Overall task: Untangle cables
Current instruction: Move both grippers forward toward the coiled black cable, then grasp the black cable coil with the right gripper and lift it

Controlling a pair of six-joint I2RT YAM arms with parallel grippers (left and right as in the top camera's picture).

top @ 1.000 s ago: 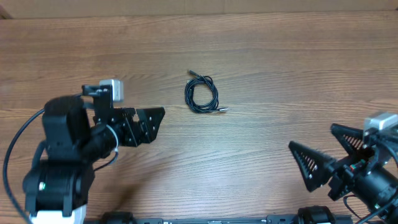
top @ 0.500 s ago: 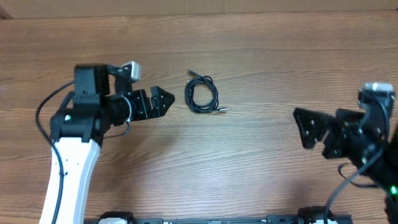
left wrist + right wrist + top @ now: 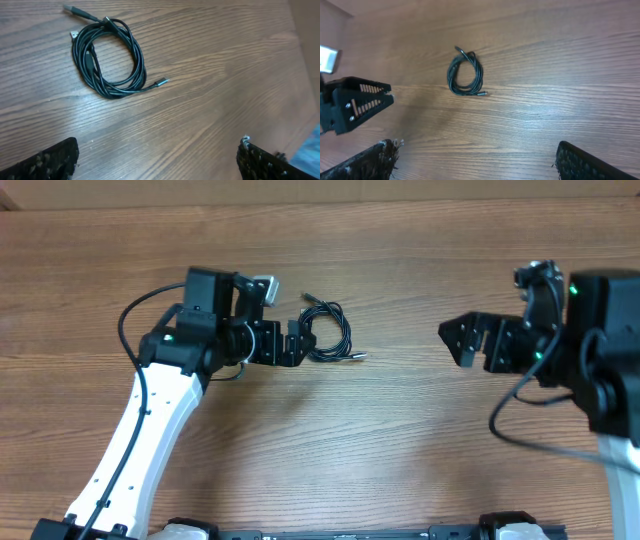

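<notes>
Cables (image 3: 325, 332) lie coiled in one loose loop on the table (image 3: 400, 440), toward its far middle. One plug (image 3: 162, 81) pokes out at the loop's right and another (image 3: 75, 10) at its far left. The left gripper (image 3: 297, 344) hangs just beside the coil's left edge with its jaws spread wide and nothing between them. The left wrist view shows the coil ahead of the fingers (image 3: 45, 160). The right gripper (image 3: 452, 346) is well apart to the right, facing the coil, jaws wide and empty.
</notes>
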